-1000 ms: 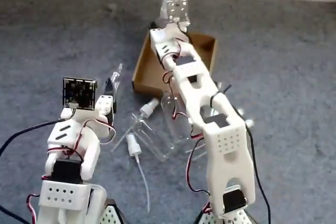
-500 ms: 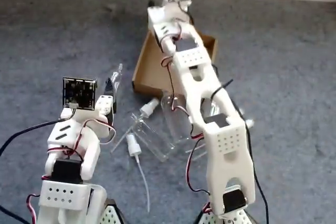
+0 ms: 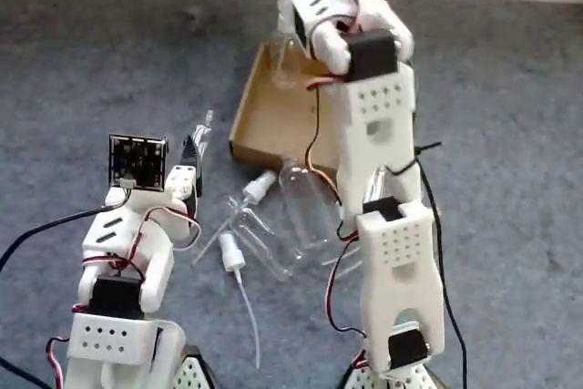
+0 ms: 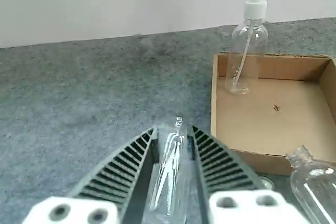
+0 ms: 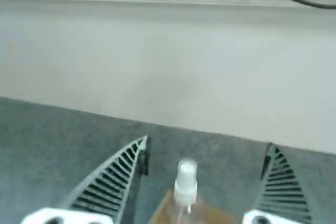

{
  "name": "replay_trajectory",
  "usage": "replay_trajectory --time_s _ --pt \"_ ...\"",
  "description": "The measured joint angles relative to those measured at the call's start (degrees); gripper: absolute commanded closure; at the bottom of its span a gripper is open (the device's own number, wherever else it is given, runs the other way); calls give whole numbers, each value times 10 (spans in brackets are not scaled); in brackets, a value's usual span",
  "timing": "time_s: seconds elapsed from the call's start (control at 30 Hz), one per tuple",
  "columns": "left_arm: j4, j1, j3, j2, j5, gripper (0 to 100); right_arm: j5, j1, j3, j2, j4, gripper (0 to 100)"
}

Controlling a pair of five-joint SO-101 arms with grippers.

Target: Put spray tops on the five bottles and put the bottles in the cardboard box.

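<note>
Over the far end of the cardboard box (image 3: 273,125) hangs the right gripper (image 5: 207,145), its jaws spread wide and touching nothing. Below them, between the two jaws, is the white head of a capped bottle (image 5: 185,179). This capped bottle (image 4: 247,45) stands upright inside the box, at the far wall, in the corner on the left arm's side (image 3: 281,59). The right arm (image 3: 378,134) stretches over the box's other side and hides that wall and part of the floor.

Well short of the box's near wall, on the left arm's side, the left gripper (image 4: 173,132) has its jaws closed narrowly on a bare bottle (image 4: 169,171) (image 3: 202,127), which has no spray top. Its open neck points forward, past the box's left side.

Just before the box's near wall, between the two arms, loose parts lie on the grey carpet (image 3: 109,61). An open-necked bottle (image 3: 305,193) lies with its neck close to the wall, partly under the right arm. A third bottle (image 3: 264,239) lies on its side farther from the box. One spray top (image 3: 258,187) lies just beside the near wall, and a second spray top (image 3: 232,257), with a long thin tube, lies farthest from the box.
</note>
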Motion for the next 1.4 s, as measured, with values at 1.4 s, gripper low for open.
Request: replay_trajectory --time_s 1.4 --pt "0 0 0 0 0 947 4 132 911 -260 40 728"
